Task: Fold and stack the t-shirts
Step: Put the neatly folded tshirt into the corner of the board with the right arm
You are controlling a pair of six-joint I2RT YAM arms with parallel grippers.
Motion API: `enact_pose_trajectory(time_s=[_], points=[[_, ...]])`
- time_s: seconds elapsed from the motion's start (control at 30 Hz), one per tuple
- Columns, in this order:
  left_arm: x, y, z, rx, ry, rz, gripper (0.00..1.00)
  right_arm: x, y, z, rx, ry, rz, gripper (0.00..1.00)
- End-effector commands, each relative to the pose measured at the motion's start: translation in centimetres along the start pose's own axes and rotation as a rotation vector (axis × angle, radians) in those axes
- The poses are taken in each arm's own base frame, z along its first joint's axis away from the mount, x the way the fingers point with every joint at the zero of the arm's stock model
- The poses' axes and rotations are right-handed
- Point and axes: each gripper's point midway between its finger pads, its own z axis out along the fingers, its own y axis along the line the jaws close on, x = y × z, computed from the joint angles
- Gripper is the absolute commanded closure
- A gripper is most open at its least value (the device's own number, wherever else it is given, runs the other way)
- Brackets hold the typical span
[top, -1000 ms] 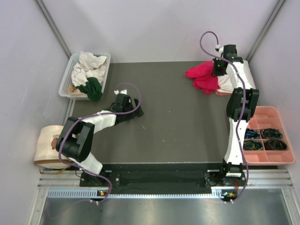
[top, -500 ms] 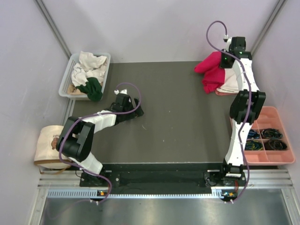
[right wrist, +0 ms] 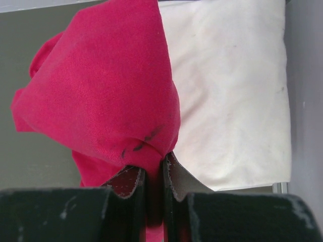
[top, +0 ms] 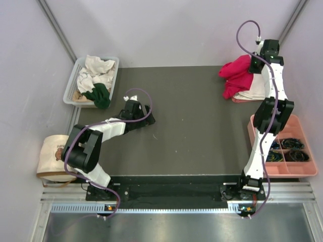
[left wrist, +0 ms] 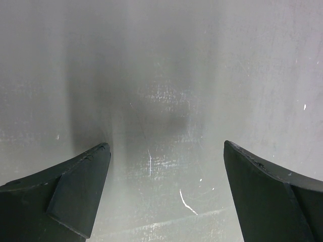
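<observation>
1. Over the last second the right gripper [top: 256, 62] has carried the red shirt [top: 238, 75] up and toward the far right corner of the table [top: 192, 126]. The cloth, bunched lower and further left a second ago, now hangs partly over the cream shirt [top: 254, 92].
2. The right gripper [right wrist: 154, 171] is nearly closed, with a fold of the red shirt [right wrist: 111, 101] pinched between its fingers; the wrist view shows the cloth gathered into a peak at the jaws.
3. This likely means the red shirt is being brought to the stack. It looks bunched rather than neatly folded, so it may need laying flat once it is set down.
4. The red shirt is plain, crumpled and draping, with a few small dark marks near the pinch. No neck label shows.
5. The cream shirt [right wrist: 232, 91] lies flat as a tidy rectangle at the far right edge, directly beneath the hanging cloth.
6. The left gripper [top: 145, 120] has not moved; its jaws stand wide apart over bare table and hold nothing [left wrist: 164, 166].
7. Other shirts [top: 98, 75], white and dark green, lie crumpled in the bin [top: 68, 91] at the far left, not yet folded.
</observation>
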Motion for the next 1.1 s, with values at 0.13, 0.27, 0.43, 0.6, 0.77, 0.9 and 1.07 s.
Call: enact_pose_trajectory(time_s=[0.13,0.27,0.43,0.6,0.77,0.9,1.07], points=[[4.1,2.6,0.7,-0.083,0.142,-0.01,0.01,-4.8,-3.3,-2.2,0.052,-0.159,0.039,1.0],[4.2,2.6,0.8,-0.081,0.145,-0.013,0.01,-4.3,-4.3,-1.6,0.066,-0.156,0.062,1.0],[4.2,2.6,0.9,-0.083,0.145,-0.013,0.01,-4.4,-3.9,-1.8,0.02,-0.158,0.074,1.0],[4.3,2.5,0.8,-0.078,0.145,-0.021,0.01,-5.4,-4.3,-2.8,0.041,-0.191,0.077,1.0],[4.3,2.5,0.8,-0.078,0.147,-0.018,0.01,-5.3,-5.0,-2.8,0.078,-0.19,0.077,1.0],[4.2,2.5,0.8,-0.079,0.146,-0.015,0.01,-4.7,-6.1,-2.2,0.13,-0.172,0.083,1.0],[4.2,2.5,0.9,-0.077,0.149,-0.017,0.01,-4.1,-7.8,-1.8,0.186,-0.164,0.106,1.0]])
